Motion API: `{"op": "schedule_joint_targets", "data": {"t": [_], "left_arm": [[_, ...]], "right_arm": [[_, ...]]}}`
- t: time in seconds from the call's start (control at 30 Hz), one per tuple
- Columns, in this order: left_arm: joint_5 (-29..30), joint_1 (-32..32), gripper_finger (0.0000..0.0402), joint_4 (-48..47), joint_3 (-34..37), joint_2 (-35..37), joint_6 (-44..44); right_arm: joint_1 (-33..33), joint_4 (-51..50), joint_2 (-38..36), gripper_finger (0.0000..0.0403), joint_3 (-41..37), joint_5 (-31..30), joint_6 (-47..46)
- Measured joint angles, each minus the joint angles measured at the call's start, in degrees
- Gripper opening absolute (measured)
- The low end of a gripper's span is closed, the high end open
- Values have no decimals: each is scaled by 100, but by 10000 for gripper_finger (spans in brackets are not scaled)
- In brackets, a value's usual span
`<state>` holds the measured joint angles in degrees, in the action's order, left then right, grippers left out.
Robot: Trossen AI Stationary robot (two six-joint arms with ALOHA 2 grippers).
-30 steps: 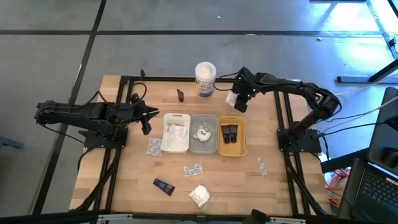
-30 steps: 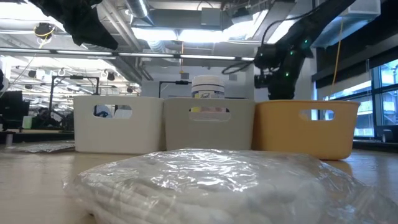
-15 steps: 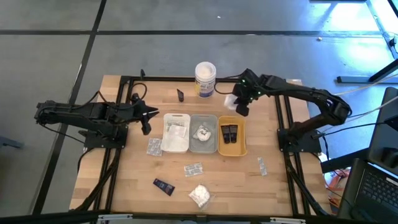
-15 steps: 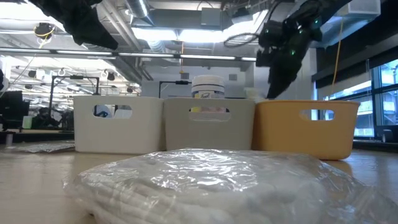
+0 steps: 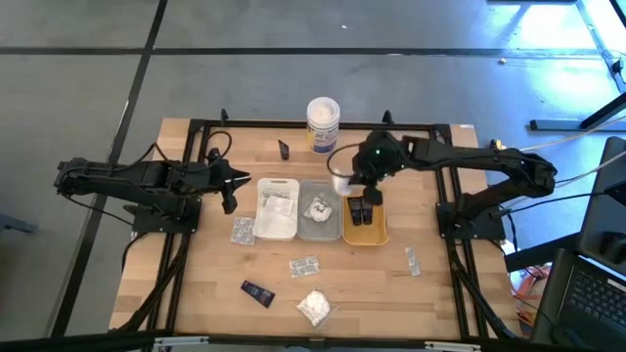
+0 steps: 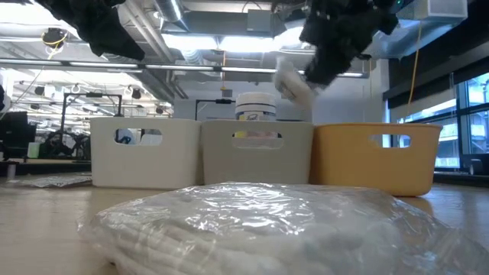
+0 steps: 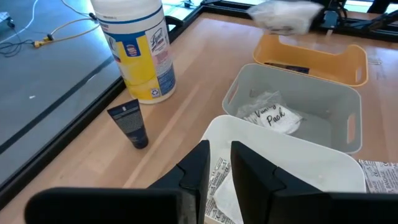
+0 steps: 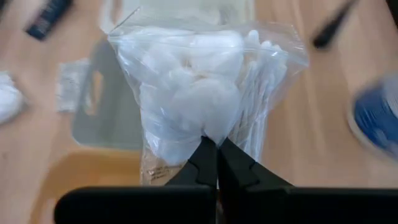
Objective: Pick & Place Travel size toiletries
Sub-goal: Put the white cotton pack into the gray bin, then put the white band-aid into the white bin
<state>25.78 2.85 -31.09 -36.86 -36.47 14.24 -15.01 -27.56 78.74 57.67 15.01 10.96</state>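
Swung leftward, right gripper (image 5: 344,182) clamps white bundle (image 5: 339,182) at frame centre; left gripper (image 5: 233,182) narrow, empty.

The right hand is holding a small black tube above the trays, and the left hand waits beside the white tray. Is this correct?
Not quite. The right hand holds a clear bag of white cotton items, not a black tube; the right wrist view shows it. The rest stands: the left hand waits beside the white tray.

White wrapped bundle (image 8: 199,87) hangs above trays (image 5: 321,232).
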Motion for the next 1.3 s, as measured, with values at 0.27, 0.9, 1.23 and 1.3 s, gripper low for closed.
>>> {"op": "schedule_joint_targets", "data": {"t": [0.27, 0.9, 1.23, 1.3], "left_arm": [[2, 0, 63, 0, 0, 0, 0], [3, 0, 63, -2, 0, -2, 0], [4, 0, 65, 0, 0, -2, 0], [4, 0, 65, 0, 0, 0, 0]], "right_arm": [[807, 865, 751, 0, 75, -161, -96], [871, 302, 2416, 21, 1113, -496, -455], [871, 238, 2390, 122, 1113, -494, -663], [871, 206, 2322, 147, 1113, -493, -674]]}}
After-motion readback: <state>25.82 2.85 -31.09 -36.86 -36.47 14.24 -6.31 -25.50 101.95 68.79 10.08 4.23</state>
